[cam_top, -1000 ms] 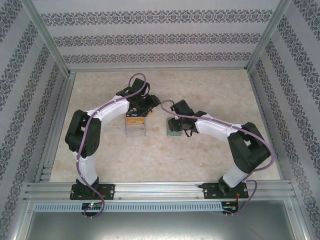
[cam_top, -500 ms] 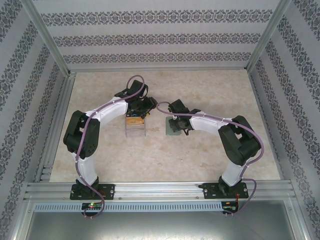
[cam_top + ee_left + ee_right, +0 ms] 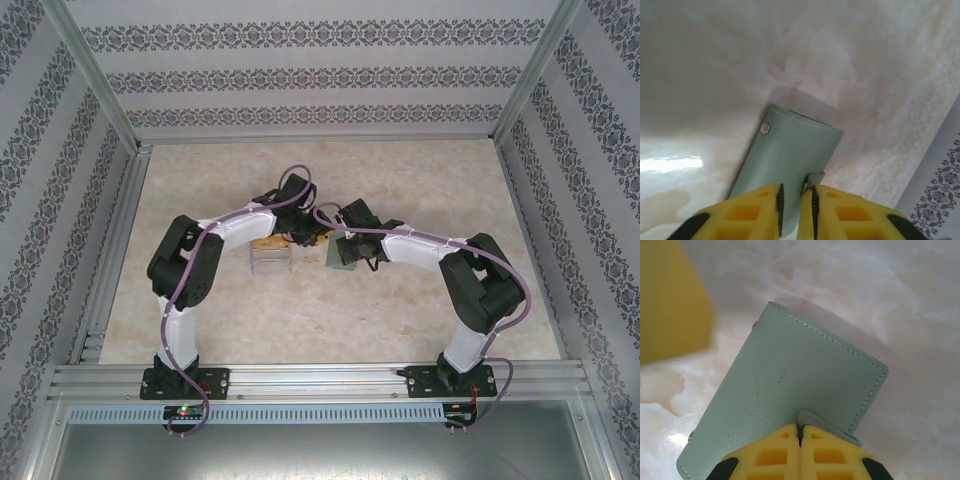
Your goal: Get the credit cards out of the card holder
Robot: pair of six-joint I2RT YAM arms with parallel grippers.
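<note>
The card holder (image 3: 785, 385), at the middle of the table (image 3: 420, 180), is being pinched along its edge by the right gripper (image 3: 800, 436), fingers pressed together, while the left gripper (image 3: 796, 207) is still closing on it.

Overhead: bright, even, diffuse light, shadows faint. My left wrist view: tabletop (image 3: 715, 65) smeared soft, white glare streak low left, soft shadow behind the card holder (image 3: 790, 150). My right wrist view: stitching crisp; yellow patch (image 3: 670, 300) upper left wholly defocused.
</note>
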